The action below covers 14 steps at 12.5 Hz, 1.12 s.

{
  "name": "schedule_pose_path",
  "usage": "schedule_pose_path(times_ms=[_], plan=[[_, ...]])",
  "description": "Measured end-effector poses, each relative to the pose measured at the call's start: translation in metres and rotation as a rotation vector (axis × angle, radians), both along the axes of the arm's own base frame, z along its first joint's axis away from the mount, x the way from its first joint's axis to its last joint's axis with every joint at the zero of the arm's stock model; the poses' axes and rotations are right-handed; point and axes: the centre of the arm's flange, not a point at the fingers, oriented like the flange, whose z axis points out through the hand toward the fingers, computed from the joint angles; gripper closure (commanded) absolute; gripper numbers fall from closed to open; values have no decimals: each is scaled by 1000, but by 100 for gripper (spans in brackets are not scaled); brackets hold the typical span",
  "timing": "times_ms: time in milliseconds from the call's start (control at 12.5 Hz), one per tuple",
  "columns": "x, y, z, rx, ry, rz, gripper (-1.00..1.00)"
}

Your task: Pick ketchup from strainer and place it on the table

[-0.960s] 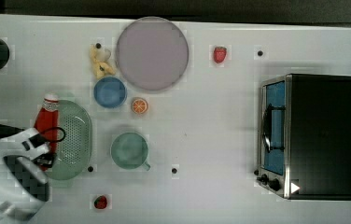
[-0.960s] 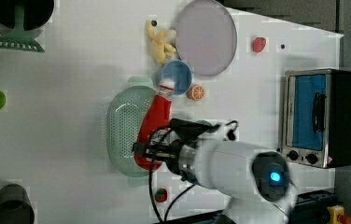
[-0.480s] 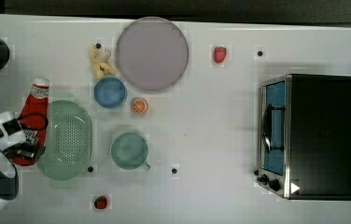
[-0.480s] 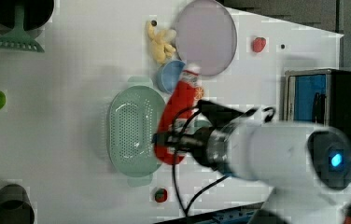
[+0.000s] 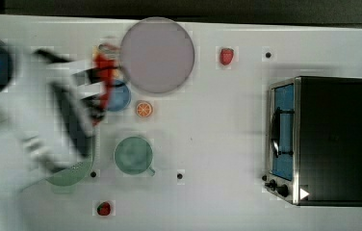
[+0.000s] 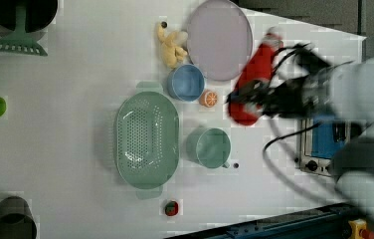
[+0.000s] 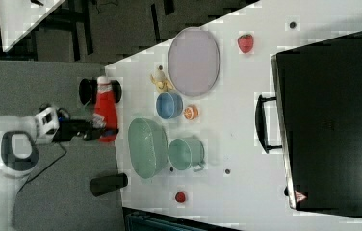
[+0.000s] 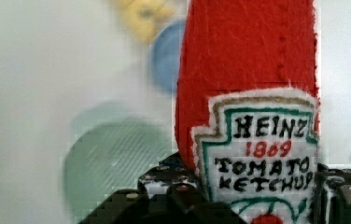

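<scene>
Ketchup (image 6: 254,82): out of your strainer (image 6: 146,140), carried aloft.
Gripper (image 7: 94,130): pinching its base.
Remaining: set on table (image 6: 75,74).

A robot lab staged as a toy kitchen. A white table (image 6: 75,74) marked with small dark dots carries play food and dishes: a plush ketchup (image 6: 252,82), strawberries (image 5: 226,56), an orange slice (image 5: 144,109), a green strainer (image 6: 146,139), a cup (image 5: 133,155) and a toaster oven (image 5: 326,139) by one edge. Grey floor and cables (image 7: 44,168) lie beyond the table's edge.
</scene>
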Motion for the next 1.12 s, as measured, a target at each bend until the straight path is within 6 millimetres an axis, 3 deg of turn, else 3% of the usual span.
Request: schedule_pose_path(times_ms=[160,400,640,800,880,1120], plan=[[26,-78,-10,-17,5,-38,-19],[41,-184,-23,-40,34,-62,-19],[33,-258,-43,-54,51,-78,-19],[25,-283,-69,-54,18,-88,-19],[20,-285,-85,-51,-11,-87,-19],[-8,-270,-150,-26,-1,-54,-19]])
